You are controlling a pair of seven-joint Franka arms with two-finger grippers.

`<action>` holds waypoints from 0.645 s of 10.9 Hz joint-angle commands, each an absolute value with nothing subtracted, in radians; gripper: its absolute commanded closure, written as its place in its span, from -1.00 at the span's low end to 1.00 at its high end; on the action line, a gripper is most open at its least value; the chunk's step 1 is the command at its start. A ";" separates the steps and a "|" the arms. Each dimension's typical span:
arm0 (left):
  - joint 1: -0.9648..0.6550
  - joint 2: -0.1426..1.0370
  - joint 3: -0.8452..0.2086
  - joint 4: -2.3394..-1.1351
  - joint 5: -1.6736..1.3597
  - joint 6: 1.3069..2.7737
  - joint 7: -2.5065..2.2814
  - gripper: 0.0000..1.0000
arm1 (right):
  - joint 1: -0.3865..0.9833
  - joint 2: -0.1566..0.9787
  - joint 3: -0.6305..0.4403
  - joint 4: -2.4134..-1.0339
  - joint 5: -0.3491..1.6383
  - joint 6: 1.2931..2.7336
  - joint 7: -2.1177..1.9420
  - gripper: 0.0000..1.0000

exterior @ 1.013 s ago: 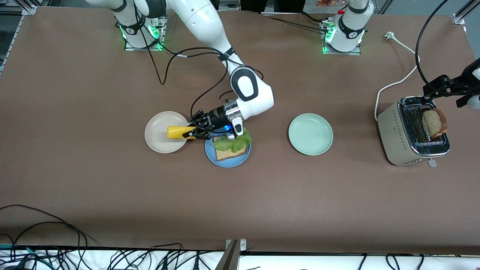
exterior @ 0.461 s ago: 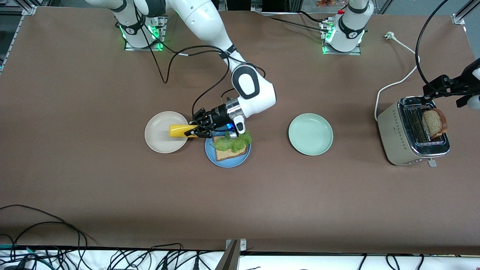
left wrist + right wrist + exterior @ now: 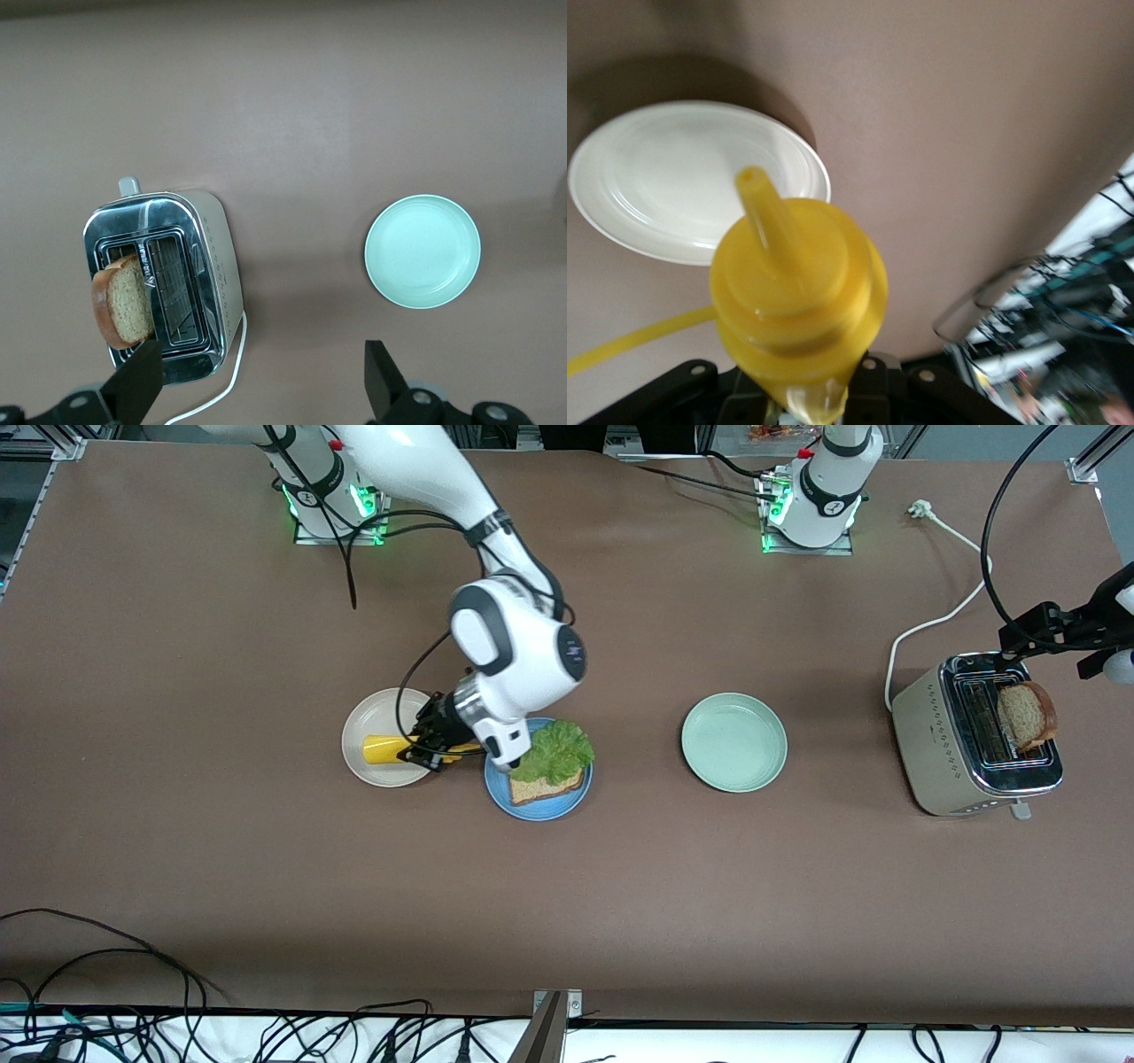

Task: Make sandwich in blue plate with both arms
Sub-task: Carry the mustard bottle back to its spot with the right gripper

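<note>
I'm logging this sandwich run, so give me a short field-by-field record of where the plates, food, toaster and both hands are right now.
blue plate: holds one bread slice topped with lettuce
cream plate: beside the blue plate, toward the right arm's end
right hand: shut on yellow squeeze bottle, over the cream plate
mint-green plate: nothing on it
toaster: second bread slice standing up out of a slot
left hand: open, over the toaster, holding nothing
</note>
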State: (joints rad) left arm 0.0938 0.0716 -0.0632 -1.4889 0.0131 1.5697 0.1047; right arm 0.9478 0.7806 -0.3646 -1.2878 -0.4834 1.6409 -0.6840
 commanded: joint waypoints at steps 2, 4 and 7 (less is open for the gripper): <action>0.092 0.077 -0.064 -1.470 0.032 1.554 0.098 -1.00 | 0.841 0.495 -0.341 -1.593 -0.220 1.833 -0.696 0.54; 0.091 0.077 -0.064 -1.470 0.032 1.554 0.098 -1.00 | 0.772 0.416 -0.339 -1.643 -0.102 1.856 -0.814 0.55; 0.087 0.077 -0.064 -1.470 0.032 1.554 0.098 -1.00 | 0.665 0.312 -0.339 -1.677 -0.002 1.868 -0.975 0.63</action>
State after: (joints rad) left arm 0.0932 0.0717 -0.0640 -1.4890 0.0131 1.5696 0.1047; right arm 0.7392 0.4316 -0.3626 -1.5978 -0.0652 1.8322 -0.8724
